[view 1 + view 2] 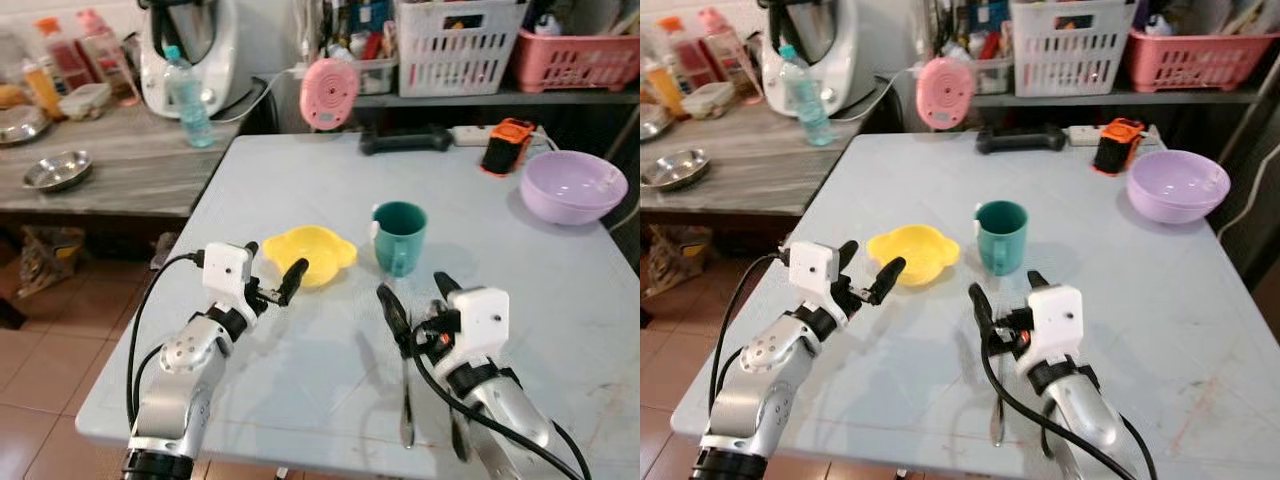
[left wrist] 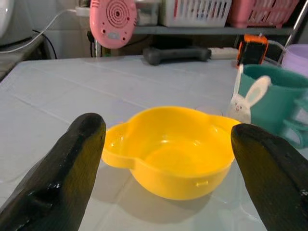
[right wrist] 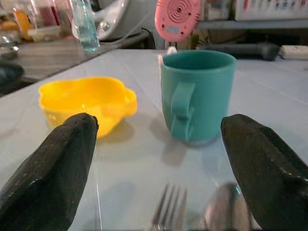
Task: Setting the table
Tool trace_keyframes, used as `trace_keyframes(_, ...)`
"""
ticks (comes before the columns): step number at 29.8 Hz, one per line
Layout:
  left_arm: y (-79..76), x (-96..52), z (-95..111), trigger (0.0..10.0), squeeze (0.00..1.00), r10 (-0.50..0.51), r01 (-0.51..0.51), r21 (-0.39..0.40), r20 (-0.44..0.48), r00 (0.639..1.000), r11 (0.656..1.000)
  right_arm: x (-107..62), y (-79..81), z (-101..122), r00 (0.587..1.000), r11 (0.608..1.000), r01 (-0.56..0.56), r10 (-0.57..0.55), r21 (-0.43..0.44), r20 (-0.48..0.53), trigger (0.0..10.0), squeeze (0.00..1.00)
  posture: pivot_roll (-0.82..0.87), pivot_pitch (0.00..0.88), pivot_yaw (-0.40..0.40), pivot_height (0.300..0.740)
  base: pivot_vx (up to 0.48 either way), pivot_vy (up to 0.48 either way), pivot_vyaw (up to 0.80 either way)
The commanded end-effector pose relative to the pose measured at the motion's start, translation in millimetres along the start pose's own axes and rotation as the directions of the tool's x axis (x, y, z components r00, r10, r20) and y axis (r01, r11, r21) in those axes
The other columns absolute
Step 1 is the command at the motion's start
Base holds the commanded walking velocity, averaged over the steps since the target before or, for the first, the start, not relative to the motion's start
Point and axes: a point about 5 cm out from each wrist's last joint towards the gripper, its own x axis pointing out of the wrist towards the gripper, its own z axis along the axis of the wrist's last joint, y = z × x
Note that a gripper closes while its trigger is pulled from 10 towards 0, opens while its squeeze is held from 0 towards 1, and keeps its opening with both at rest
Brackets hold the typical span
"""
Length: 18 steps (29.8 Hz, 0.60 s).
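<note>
1. I have the left gripper point(image 1: 272, 272) at centre left of the head view, fingers spread wide, hovering just short of the yellow bowl point(image 1: 309, 256), with nothing between them.
2. That bowl sits on the grey table point(image 1: 300, 180), mid-frame, empty, just left of the teal mug point(image 1: 399, 238) and apart from it.
3. The right gripper point(image 1: 418, 296) is lower centre right, jaws apart and holding nothing, pointing toward the mug.
4. Through the right wrist camera I can see a fork point(image 3: 166, 209) and a spoon point(image 3: 225, 207) lying side by side on the table, below the open fingers point(image 3: 53, 168).
5. A lilac bowl point(image 1: 572, 185) rests at the upper right of the table, well apart from both grippers.
</note>
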Motion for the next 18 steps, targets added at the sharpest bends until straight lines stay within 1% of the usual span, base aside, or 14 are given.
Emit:
trace_keyframes(1,5.4,4.9,1,10.0,0.00,0.047,-0.048,-0.048,-0.023,0.999,0.998,-1.0,3.1,6,1.000,1.000,-0.010,0.009,0.009,0.021,10.0,0.00,-0.08,0.034,0.105,0.740,0.000,0.000,0.00)
trace_keyframes(2,8.3,9.8,0,10.0,0.00,0.073,-0.077,-0.092,-0.040,0.997,0.993,-1.2,7.3,8,0.999,0.999,-0.039,0.039,-0.001,0.021,10.0,0.00,-0.09,0.034,0.111,0.740,0.000,0.000,0.00)
trace_keyframes(4,9.3,16.9,-1,10.0,0.00,0.086,-0.095,-0.144,-0.065,0.994,0.985,-2.2,14.2,11,0.995,0.995,-0.096,0.096,-0.027,0.020,10.0,0.00,-0.09,0.040,0.117,0.740,0.000,0.000,0.00)
trace_keyframes(5,9.4,18.4,0,10.0,0.00,0.086,-0.096,-0.159,-0.069,0.994,0.983,-2.9,16.9,13,0.993,0.993,-0.112,0.113,-0.037,0.021,10.0,0.00,-0.09,0.043,0.120,0.740,0.000,0.000,0.00)
trace_keyframes(7,8.7,24.6,4,10.0,0.00,0.086,-0.098,-0.218,-0.066,0.994,0.971,-4.7,22.0,16,0.988,0.987,-0.151,0.153,-0.056,0.021,10.0,0.00,-0.10,0.047,0.125,0.740,0.000,0.000,0.00)
trace_keyframes(8,7.6,30.9,7,10.0,0.00,0.078,-0.096,-0.244,-0.084,0.993,0.965,-7.2,26.6,17,0.983,0.982,-0.179,0.181,-0.065,0.018,10.0,0.00,-0.11,0.054,0.134,0.740,0.000,0.000,0.00)
trace_keyframes(10,7.2,34.9,8,10.0,0.00,0.075,-0.098,-0.251,-0.102,0.992,0.963,-8.8,28.6,18,0.982,0.981,-0.185,0.186,-0.060,0.016,10.0,0.00,-0.11,0.058,0.139,0.740,0.000,0.000,0.00)
trace_keyframes(11,8.2,39.8,9,10.0,0.00,0.085,-0.114,-0.272,-0.114,0.990,0.956,-10.2,29.0,18,0.984,0.983,-0.178,0.179,-0.053,0.014,10.0,0.00,-0.12,0.067,0.150,0.740,0.000,0.000,0.00)
trace_keyframes(14,10.0,45.0,11,10.0,0.00,0.099,-0.132,-0.303,-0.123,0.987,0.944,-12.5,29.8,18,0.986,0.986,-0.165,0.165,-0.041,0.011,10.0,0.00,-0.12,0.074,0.162,0.740,0.000,0.000,0.00)
trace_keyframes(16,12.1,47.3,13,10.0,0.00,0.111,-0.146,-0.309,-0.128,0.986,0.940,-14.2,31.0,18,0.987,0.987,-0.158,0.159,-0.036,0.009,10.0,0.00,-0.12,0.079,0.173,0.740,0.000,0.000,0.00)
trace_keyframes(18,19.8,48.6,19,10.0,0.00,0.147,-0.174,-0.266,-0.119,0.982,0.948,-16.6,32.5,19,0.990,0.989,-0.140,0.140,-0.037,0.012,10.0,0.00,-0.13,0.083,0.182,0.740,0.000,0.000,0.00)
